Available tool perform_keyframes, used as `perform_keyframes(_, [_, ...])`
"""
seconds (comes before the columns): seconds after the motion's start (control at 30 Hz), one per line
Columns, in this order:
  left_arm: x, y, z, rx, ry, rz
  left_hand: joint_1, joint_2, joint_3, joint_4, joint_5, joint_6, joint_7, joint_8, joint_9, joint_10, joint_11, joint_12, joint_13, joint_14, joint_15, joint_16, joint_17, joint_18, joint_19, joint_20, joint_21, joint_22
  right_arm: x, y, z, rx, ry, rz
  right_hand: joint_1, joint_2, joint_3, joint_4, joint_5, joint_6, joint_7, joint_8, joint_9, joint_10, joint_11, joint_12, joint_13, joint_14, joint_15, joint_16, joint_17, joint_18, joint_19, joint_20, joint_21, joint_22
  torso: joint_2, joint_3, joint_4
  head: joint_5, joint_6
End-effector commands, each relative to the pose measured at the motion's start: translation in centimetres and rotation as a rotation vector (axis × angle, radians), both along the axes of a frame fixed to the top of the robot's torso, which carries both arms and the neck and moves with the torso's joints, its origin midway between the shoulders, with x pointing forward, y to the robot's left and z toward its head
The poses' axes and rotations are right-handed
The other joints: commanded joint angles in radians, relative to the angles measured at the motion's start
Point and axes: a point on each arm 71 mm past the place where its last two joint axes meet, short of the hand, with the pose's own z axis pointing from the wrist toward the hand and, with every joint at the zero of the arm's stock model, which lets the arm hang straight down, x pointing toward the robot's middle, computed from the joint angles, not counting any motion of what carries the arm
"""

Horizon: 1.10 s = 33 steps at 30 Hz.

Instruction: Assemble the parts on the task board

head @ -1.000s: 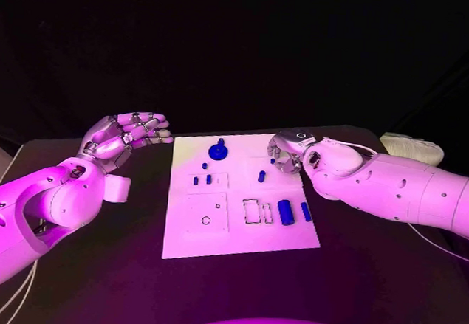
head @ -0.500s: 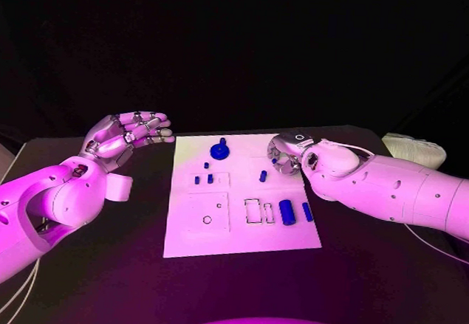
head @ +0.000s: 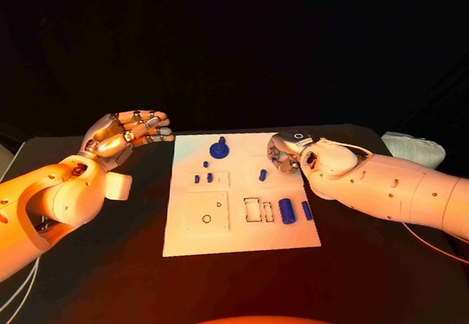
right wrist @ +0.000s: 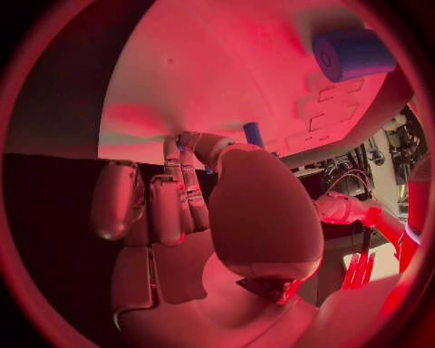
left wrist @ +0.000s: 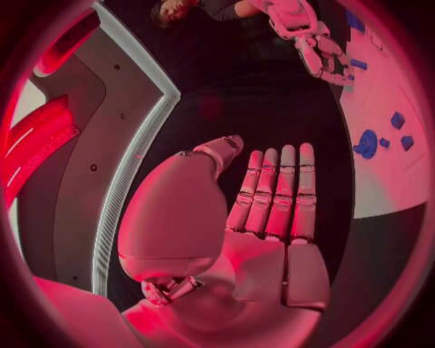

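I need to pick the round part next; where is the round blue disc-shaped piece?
In the head view, the round blue disc-shaped piece sits at the white task board's far edge, left of centre.

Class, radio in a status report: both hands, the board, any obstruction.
Left hand open, raised beside white task board. Right hand over board's far right edge, fingers curled; grasp unclear. Small blue parts on board. Nothing obstructing.

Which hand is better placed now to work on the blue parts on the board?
Probably the right hand: it hovers over the task board's far right corner, fingertips near a small blue part. The left hand is raised beside the board, off its left edge, holding nothing.
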Motion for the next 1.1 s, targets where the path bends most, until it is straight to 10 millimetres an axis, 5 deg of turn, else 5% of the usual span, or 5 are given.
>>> perform_keyframes(0.03, [0.0, -0.1, 0.0, -0.003, -0.008, 0.0, 0.007, 0.003, -0.005, 0.001, -0.003, 0.0, 0.009, 0.005, 0.0, -0.001, 0.002, -0.004, 0.001, 0.002, 0.002, -0.006, 0.002, 0.012, 0.008, 0.001, -0.007, -0.002, -0.3, 0.4, -0.4, -0.008, -0.008, 0.009, 0.011, 0.023, 0.008, -0.006, -0.008, 0.008, -0.002, 0.007, 0.009, 0.034, -0.022, 0.004, 0.003, 0.056, -0.007, 0.004, 0.005, -0.02, 0.008, -0.008, 0.006, 0.004, 0.0, 0.0002, 0.0, -0.001, -0.001])
perform_keyframes(0.13, [0.0, -0.1, 0.0, -0.002, -0.008, 0.001, 0.008, 0.003, -0.005, 0.001, -0.003, 0.0, 0.009, 0.006, 0.0, -0.001, 0.002, -0.004, 0.001, 0.002, 0.002, -0.007, 0.002, 0.012, 0.009, 0.001, -0.007, -0.002, -0.3, 0.4, -0.2, -0.001, -0.035, 0.002, 0.015, 0.029, 0.026, -0.02, -0.035, 0.012, -0.001, 0.01, 0.016, 0.05, -0.023, 0.001, 0.003, 0.056, -0.007, 0.006, 0.006, -0.023, 0.011, -0.009, 0.023, 0.018, 0.0, 0.0002, -0.0012, -0.001, -0.001])
perform_keyframes(0.6, [0.1, 0.2, -0.1, 0.006, -0.01, 0.012, 0.011, 0.003, -0.01, 0.002, -0.003, -0.004, 0.011, 0.004, -0.001, -0.005, 0.004, -0.008, 0.001, 0.003, 0.003, -0.012, 0.006, 0.012, 0.015, 0.0, -0.012, -0.006, -1.0, 0.1, 1.1, 0.078, -0.167, 0.01, 0.014, 0.026, 0.045, -0.034, -0.042, 0.021, -0.001, 0.015, 0.023, 0.069, -0.024, -0.002, 0.005, 0.054, -0.009, -0.002, -0.008, -0.033, 0.023, -0.008, 0.073, 0.054, -0.001, 0.001, -0.0025, -0.003, 0.004])
perform_keyframes(1.1, [0.3, 0.4, -0.2, 0.005, -0.007, 0.025, 0.018, 0.003, -0.022, 0.005, -0.003, -0.011, 0.013, 0.003, -0.003, -0.028, 0.009, -0.018, -0.001, -0.003, 0.007, -0.023, 0.013, 0.012, 0.027, 0.0, -0.025, -0.016, -3.9, 1.8, 4.9, 0.213, -0.193, 0.087, 0.009, 0.023, 0.049, -0.036, -0.043, 0.024, -0.002, 0.017, 0.025, 0.074, -0.025, -0.004, 0.005, 0.054, -0.01, -0.004, -0.011, -0.034, 0.026, -0.008, 0.083, 0.061, -0.001, -0.001, -0.0034, -0.001, 0.013])
